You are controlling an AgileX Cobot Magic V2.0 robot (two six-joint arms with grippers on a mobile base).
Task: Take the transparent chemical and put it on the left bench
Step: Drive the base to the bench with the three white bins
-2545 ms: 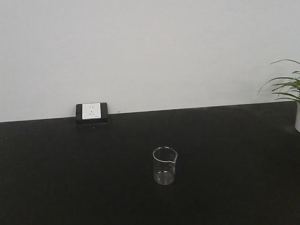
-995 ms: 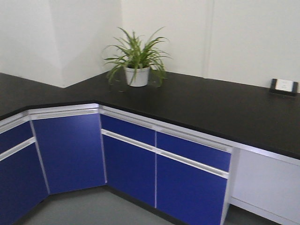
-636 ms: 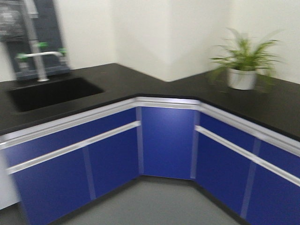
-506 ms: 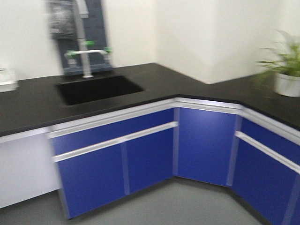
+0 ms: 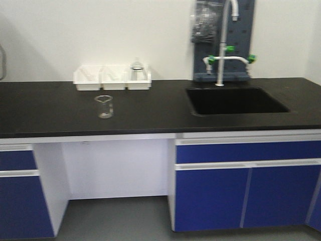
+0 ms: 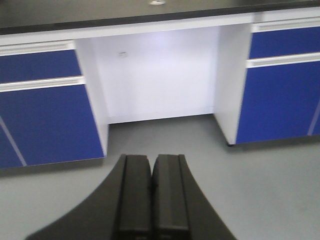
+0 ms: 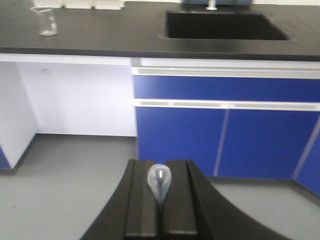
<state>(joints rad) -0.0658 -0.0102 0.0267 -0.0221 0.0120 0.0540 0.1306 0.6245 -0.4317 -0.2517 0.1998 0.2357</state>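
Faces the left bench, a matte black worktop against a white wall, with three white bins at the back, a small glass beaker just in front of them, and a black sink with a tap well to the right. Holds the transparent chemical, a thin colourless dropper pipette, in the right tool, pinched in the seam between two closed black fingers with only the rounded bulb end in sight; hides the stem and tapered tip, so cannot tell how much pokes out beyond. Hangs above grey floor in front of blue cabinet doors, well apart from the worktop. Shows the left tool pressed fully shut, finger against finger, nothing visible between. Looks feather-light, soft-walled and slick: probably flexes or squashes under pressure, may swivel or slide in a flat pinch, and likely rolls once laid down. Calls for a gentle hold on the stem just below the bulb, not on the bulb itself, which would likely collapse and push out any liquid inside; appears gripped about there now. Suggests a low, slow release onto a bare patch of bench, away from beaker and bins, laid flat rather than dropped.
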